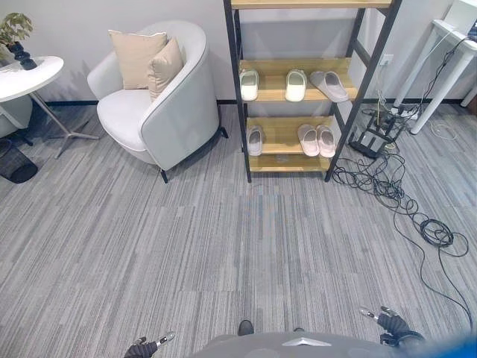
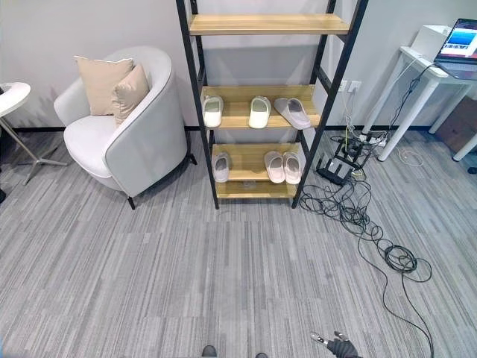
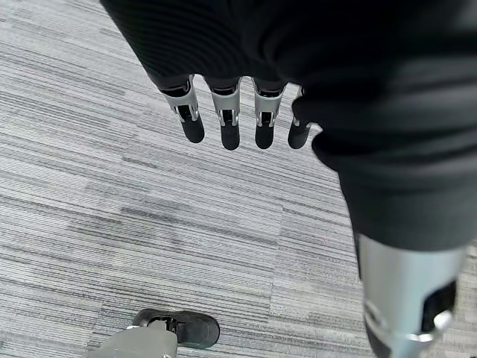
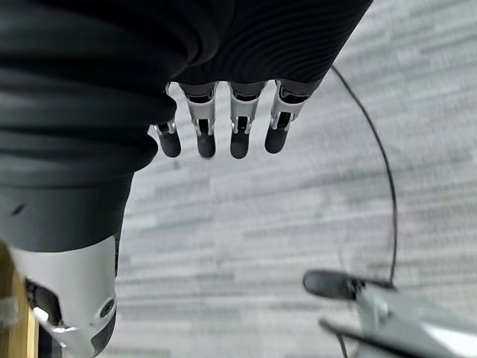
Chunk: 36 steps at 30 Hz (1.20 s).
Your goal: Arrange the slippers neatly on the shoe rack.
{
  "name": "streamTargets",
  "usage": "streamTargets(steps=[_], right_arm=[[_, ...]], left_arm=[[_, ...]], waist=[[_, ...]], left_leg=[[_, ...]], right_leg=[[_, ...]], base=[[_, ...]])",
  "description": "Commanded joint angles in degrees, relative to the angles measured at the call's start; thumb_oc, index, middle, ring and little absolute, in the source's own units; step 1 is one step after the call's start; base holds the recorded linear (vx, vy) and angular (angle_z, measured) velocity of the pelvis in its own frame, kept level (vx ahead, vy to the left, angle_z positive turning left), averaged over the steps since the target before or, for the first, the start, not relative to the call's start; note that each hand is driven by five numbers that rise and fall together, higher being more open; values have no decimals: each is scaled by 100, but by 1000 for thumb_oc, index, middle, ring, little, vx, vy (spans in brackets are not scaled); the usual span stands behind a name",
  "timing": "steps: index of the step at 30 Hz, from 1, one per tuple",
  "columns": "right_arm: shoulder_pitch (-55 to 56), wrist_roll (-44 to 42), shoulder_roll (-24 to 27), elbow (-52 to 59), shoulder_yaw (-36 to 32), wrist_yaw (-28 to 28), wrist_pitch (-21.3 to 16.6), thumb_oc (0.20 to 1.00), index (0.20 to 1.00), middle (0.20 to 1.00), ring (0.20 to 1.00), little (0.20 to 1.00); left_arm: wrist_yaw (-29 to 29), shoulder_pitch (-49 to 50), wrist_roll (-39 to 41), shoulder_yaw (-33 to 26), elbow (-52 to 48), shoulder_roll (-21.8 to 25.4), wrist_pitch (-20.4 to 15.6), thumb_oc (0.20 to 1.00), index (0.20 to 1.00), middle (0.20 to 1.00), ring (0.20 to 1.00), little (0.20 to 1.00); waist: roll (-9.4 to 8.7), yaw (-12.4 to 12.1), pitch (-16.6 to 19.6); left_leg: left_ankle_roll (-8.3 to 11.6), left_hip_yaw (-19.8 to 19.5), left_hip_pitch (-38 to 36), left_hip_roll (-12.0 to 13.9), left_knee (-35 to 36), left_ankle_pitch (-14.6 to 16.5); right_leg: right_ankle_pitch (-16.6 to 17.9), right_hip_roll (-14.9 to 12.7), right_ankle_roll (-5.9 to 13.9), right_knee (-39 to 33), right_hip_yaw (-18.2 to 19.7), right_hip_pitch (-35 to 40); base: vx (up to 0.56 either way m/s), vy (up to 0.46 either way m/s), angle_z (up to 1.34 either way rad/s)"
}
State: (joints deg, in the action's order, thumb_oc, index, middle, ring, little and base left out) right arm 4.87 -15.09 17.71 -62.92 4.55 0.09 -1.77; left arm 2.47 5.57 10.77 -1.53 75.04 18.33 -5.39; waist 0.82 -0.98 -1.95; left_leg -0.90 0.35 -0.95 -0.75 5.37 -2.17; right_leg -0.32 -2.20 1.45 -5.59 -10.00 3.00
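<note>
Slippers are sitting on the rack, one on the middle shelf's right end skewed. You are hanging both the left hand and right hand empty, fingers relaxed, far from it.

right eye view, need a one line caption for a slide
Shoe rack holding six slippers on two shelves, armchair beside it, right hand low and empty.
</note>
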Motion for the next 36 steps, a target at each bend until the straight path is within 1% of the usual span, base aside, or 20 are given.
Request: streamTargets(steps=[1,3,6,10,12,13,14,15,16,18,19,20,22,23,25,26,27,29,32,36], right_arm=[[-124,-47,17,39,82,43,-30,1000,1000,1000,1000,1000],[-142,-82,-31,146,177,43,-18,1000,1000,1000,1000,1000],[-137,-143,57,-887,-103,-26,-94,1000,1000,1000,1000,1000],[-296,34,81,-898,10,-201,-131,1000,1000,1000,1000,1000],[-303,271,53,-844,202,-223,-147,1000,1000,1000,1000,1000],[-308,395,63,-780,302,-228,-176,1000,1000,1000,1000,1000],[-347,505,86,-710,366,-291,-174,1000,1000,1000,1000,1000],[-355,559,102,-698,426,-305,-162,1000,1000,1000,1000,1000],[-339,699,83,-654,530,-341,-157,1000,1000,1000,1000,1000],[-435,768,77,-629,591,-383,-152,1000,1000,1000,1000,1000],[-458,803,44,-583,613,-397,-172,1000,1000,1000,1000,1000],[-435,842,-50,-518,599,-396,-209,1000,1000,1000,1000,1000],[-447,903,-139,-413,671,-353,-203,1000,1000,1000,1000,1000],[-432,1052,-307,-148,893,-242,-202,1000,1000,1000,1000,1000],[-472,1039,-328,-6,882,-211,-176,1000,1000,1000,1000,1000],[-402,1015,-314,75,836,-209,-187,1000,1000,1000,1000,1000],[-352,1008,-321,94,813,-226,-202,1000,1000,1000,1000,1000],[-273,1001,-308,119,785,-202,-206,1000,1000,1000,1000,1000],[-306,1029,-232,-11,754,-250,-217,1000,1000,1000,1000,1000],[-332,1005,-237,-167,734,-232,-202,1000,1000,1000,1000,1000]], left_arm=[[101,-358,-421,6,157,163,-78,1000,1000,1000,1000,1000],[151,-440,-733,296,98,117,-57,1000,1000,1000,1000,1000],[242,-566,-1104,809,-96,-181,-136,1000,1000,1000,1000,1000],[304,-740,-1113,1119,-209,-342,-130,1000,1000,1000,1000,1000],[321,-783,-1113,1233,-323,-322,-165,1000,1000,1000,1000,1000],[347,-870,-1141,1305,-419,-283,-184,1000,1000,1000,1000,1000],[384,-973,-1139,1415,-589,-297,-198,1000,1000,1000,1000,1000],[427,-995,-1146,1461,-636,-316,-219,1000,1000,1000,1000,1000],[441,-925,-1172,1467,-628,-359,-211,1000,1000,1000,1000,1000],[471,-934,-1264,1484,-518,-339,-189,1000,1000,1000,1000,1000],[457,-910,-1242,1426,-415,-346,-181,1000,1000,1000,1000,1000],[462,-759,-1218,1285,-199,-372,-136,1000,1000,1000,1000,1000],[452,-696,-1261,1183,-51,-306,-86,1000,1000,1000,1000,1000],[491,-700,-1197,1031,-40,-146,-63,1000,1000,1000,1000,1000],[588,-881,-977,967,-225,-41,-81,1000,1000,1000,1000,1000],[568,-934,-933,980,-274,-7,-67,1000,1000,1000,1000,1000],[592,-931,-926,950,-266,-4,-68,1000,1000,1000,1000,1000],[589,-936,-981,943,-128,-16,-66,1000,1000,1000,1000,1000],[520,-858,-1345,1052,108,-109,-69,1000,1000,1000,1000,1000],[476,-716,-1411,1045,293,-268,-9,1000,1000,1000,1000,1000]], waist=[[-208,-50,-60],[-211,-44,-87],[-143,49,-222],[-154,114,-426],[-225,104,-583],[-252,69,-708],[-257,25,-872],[-311,-48,-955],[-356,-199,-897],[-387,-355,-870],[-391,-402,-813],[-424,-412,-700],[-505,-360,-608],[-637,-358,-490],[-582,-276,-610],[-420,-169,-710],[-345,-87,-751],[-369,100,-891],[-374,246,-926],[-413,274,-696]], left_leg=[[381,-270,-108,297,-37,330],[397,-280,-113,308,-37,326],[422,-257,-99,348,-37,330],[507,-254,-41,549,-156,316],[577,-229,318,648,-893,479],[673,-188,619,684,-1444,290],[613,-89,1140,725,-2219,4],[557,-3,1611,616,-2420,6],[489,49,1894,411,-1873,113],[532,-7,2054,303,-1437,-188],[519,-112,1940,272,-1181,-195],[415,-352,1721,157,-927,-177],[293,-316,1509,90,-968,-38],[63,-218,1242,-66,-1053,302],[-169,-174,1077,-154,-1142,519],[-243,-236,908,-79,-1152,587],[-255,-292,722,-40,-1082,630],[-220,-358,393,-105,-981,745],[-122,-586,-12,-123,-920,1021],[-35,-740,-245,-124,-854,1192]], right_leg=[[-240,-453,526,59,-37,146],[-246,-442,520,59,-57,154],[-243,-395,504,59,-28,119],[-303,-247,371,139,49,42],[-495,-162,207,433,101,-64],[-554,-135,131,495,74,-39],[-613,-110,41,542,-29,9],[-667,-146,46,539,-38,71],[-725,-157,135,445,-38,213],[-768,-144,202,371,-3,384],[-785,-136,230,387,66,397],[-795,-166,291,577,118,365],[-747,-330,403,835,163,313],[-441,-548,663,1194,323,187],[569,-870,935,2566,319,-444],[617,-850,838,3310,313,-787],[488,-839,731,3414,263,-1063],[368,-883,638,2582,125,-1175],[564,-812,792,1076,276,-1455],[522,-624,744,753,599,-1240]], base=[[0,0,0],[27,-55,3],[43,-82,5],[75,-143,-5],[48,-195,3],[27,-153,5],[73,-127,21],[251,0,32],[323,100,46],[276,176,9],[304,275,-47],[378,358,-93],[417,474,-100],[398,614,-58],[282,582,-3],[209,385,8],[239,242,-9],[280,24,-8],[361,-108,54],[248,-103,72]])
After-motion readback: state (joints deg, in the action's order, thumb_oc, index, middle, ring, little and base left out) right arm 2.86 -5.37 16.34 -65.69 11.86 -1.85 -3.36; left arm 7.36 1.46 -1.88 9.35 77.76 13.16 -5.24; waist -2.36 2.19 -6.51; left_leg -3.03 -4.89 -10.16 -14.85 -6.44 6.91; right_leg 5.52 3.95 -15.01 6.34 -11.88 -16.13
